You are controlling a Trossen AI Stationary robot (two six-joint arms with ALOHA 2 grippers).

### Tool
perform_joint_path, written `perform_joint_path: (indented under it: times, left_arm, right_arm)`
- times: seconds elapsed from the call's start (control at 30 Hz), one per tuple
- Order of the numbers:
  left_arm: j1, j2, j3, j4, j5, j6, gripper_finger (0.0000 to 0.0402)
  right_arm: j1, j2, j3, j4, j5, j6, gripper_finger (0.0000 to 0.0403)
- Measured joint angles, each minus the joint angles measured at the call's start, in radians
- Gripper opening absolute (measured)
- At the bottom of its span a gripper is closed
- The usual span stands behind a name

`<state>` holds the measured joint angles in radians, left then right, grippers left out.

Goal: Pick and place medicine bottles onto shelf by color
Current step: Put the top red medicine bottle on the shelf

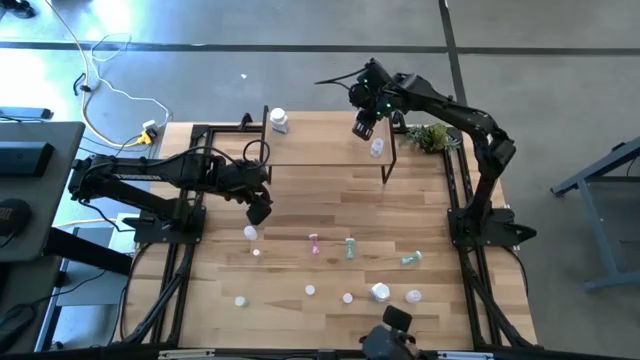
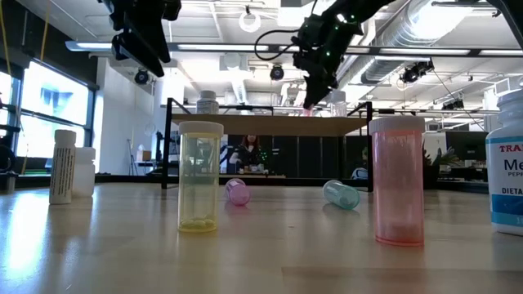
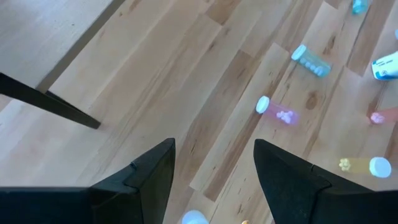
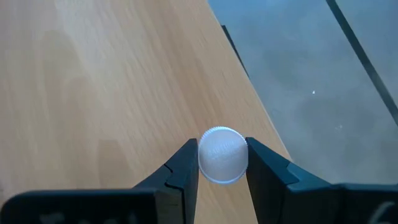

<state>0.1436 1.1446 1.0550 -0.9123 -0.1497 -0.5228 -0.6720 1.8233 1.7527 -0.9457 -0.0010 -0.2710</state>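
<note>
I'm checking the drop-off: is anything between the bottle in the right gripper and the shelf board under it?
Nothing visible. The right gripper is shut on a white-capped bottle over bare shelf wood near its edge. Another bottle and a white jar stand apart on the shelf.

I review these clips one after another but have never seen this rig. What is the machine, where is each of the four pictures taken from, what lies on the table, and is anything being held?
Two dark robot arms work at a wooden table. One picture looks straight down, one looks level across the tabletop, and one comes from each arm's wrist. Small medicine bottles are scattered over the near half of the table, some upright, some on their sides. At the far edge stands a low shelf on thin black legs, with a white bottle already on its left end. The right gripper is over the shelf's right end, shut on a white-capped bottle. The left gripper hangs open above the table, holding nothing.
</note>
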Motion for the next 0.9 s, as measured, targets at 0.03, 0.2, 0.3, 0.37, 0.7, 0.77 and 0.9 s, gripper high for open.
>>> perform_joint_path:
  times: [0.03,0.2,0.3,0.37,0.7,0.77,0.9]
  left_arm:
    - [0.000,0.000,0.000,0.000,0.000,0.001,0.0209]
    - [0.000,0.000,0.000,-0.001,0.000,0.002,0.0209]
    - [0.000,0.000,0.000,-0.001,0.000,0.001,0.0209]
    - [0.000,0.000,0.000,-0.001,0.004,0.001,0.0209]
    - [0.000,0.000,0.000,-0.003,0.008,0.000,0.0210]
    - [0.000,0.000,0.000,-0.003,0.009,0.000,0.0212]
    - [0.000,0.000,0.000,-0.003,0.015,-0.019,0.0223]
  right_arm:
    - [0.000,0.000,0.000,0.001,0.001,0.000,0.0094]
    - [0.000,0.000,0.000,-0.002,0.002,0.000,0.0094]
    - [0.000,0.000,0.000,-0.002,0.002,0.000,0.0094]
    - [0.000,0.000,0.000,-0.001,0.002,0.000,0.0096]
    - [0.000,0.003,-0.001,-0.012,0.017,0.027,0.0179]
    - [0.000,0.002,-0.001,-0.012,0.018,0.029,0.0190]
    - [0.000,0.002,-0.001,-0.010,0.017,0.045,0.0196]
